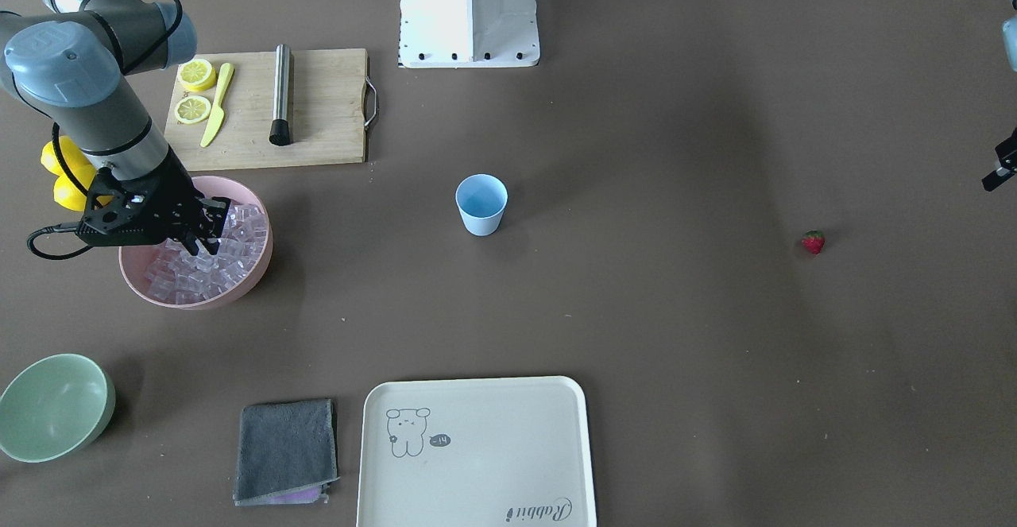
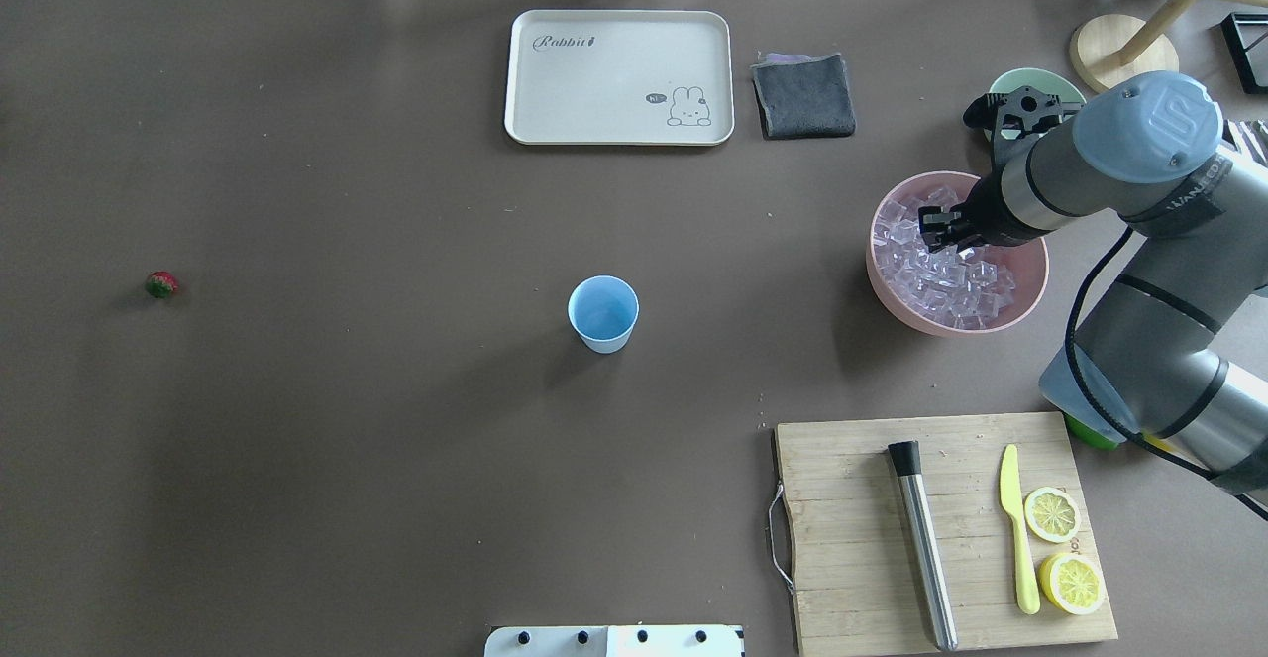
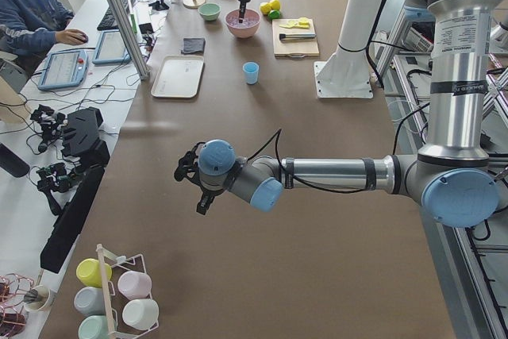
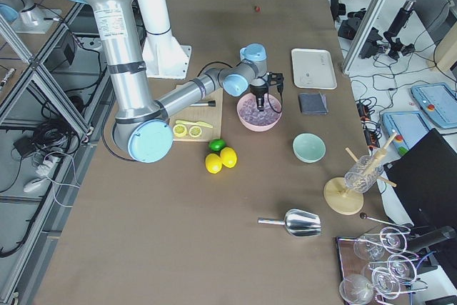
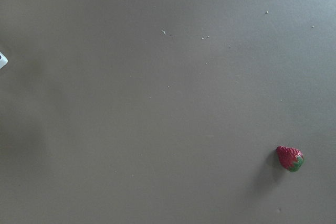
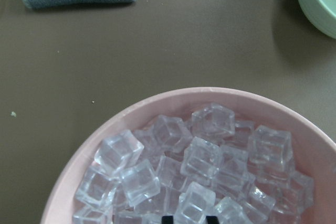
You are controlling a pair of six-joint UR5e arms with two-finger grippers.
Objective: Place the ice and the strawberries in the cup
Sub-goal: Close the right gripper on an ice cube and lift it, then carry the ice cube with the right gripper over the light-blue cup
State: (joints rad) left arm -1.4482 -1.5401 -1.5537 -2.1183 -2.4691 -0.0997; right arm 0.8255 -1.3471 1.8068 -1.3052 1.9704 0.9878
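Tray (image 1: 493, 463) on the far side. Nearer me, strawberry (image 1: 813, 242) lies on the table, well apart from the upright cup (image 1: 481, 204) mid-table. Left gripper (image 3: 198, 196) hangs near the strawberry; can't tell its jaws. Right gripper (image 1: 200, 242) down in pink bowl (image 1: 195, 304), fingers pinched on ice (image 1: 234, 255).

Glossy clear ice (image 6: 205, 156), matt plastic cup (image 1: 481, 205)
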